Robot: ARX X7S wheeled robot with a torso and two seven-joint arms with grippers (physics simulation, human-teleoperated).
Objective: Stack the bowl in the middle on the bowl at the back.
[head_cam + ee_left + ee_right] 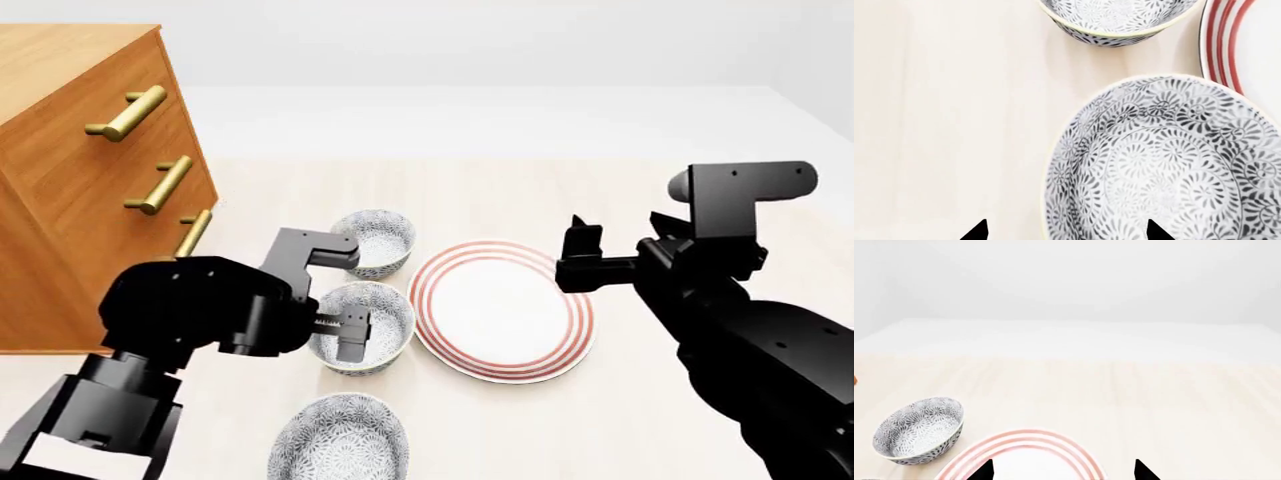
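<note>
pale wooden table (627,200) carries everything; wooden drawer chest (80,170) with brass handles stands at its left. red-ringed plate (502,325) lies centre, just right of the bowl row. the bowl in the middle (363,340) sits on the table between the bowl at the back (375,241) and a third bowl (338,440) nearest the robot. left gripper (344,330) hangs over the middle bowl's left rim, jaws apart. right gripper (582,250) hovers above the plate's far edge, jaws apart, empty
</note>
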